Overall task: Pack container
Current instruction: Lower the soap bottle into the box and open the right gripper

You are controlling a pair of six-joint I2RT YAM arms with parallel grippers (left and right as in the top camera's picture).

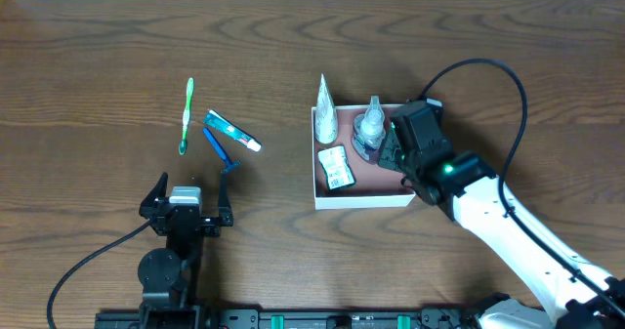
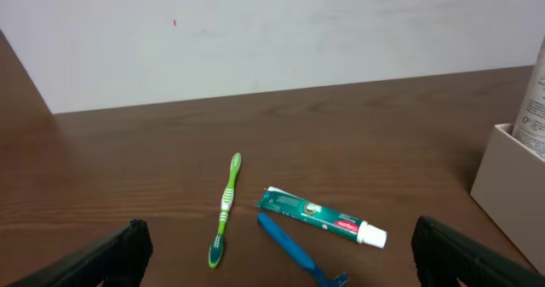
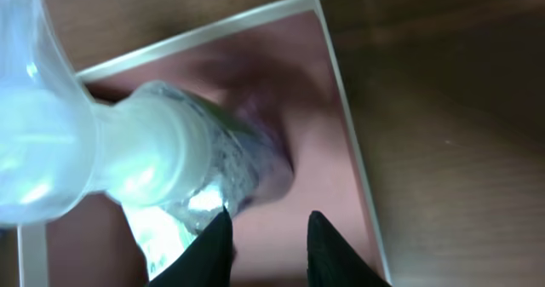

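Sitting at 3 o'clock of table [image 1: 98,56] centre, the container [image 1: 373,182] holds a white cone tube [image 1: 324,109], a clear bottle [image 1: 370,129] and a small green packet [image 1: 336,168]. Right gripper [image 3: 268,240] hovers over its 3 o'clock side, fingers slightly parted, gripping nothing; left gripper [image 2: 277,257] at 9 o'clock, fingers spread wide.

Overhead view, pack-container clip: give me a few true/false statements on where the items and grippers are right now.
1. The green toothbrush, toothpaste tube and blue razor lie on the table outside the container. True.
2. The container is empty. False: it holds a clear bottle, a white tube and a small packet.
3. The left gripper holds the razor. False: it is open and empty.
4. The right gripper is over the container, beside the bottle. True.
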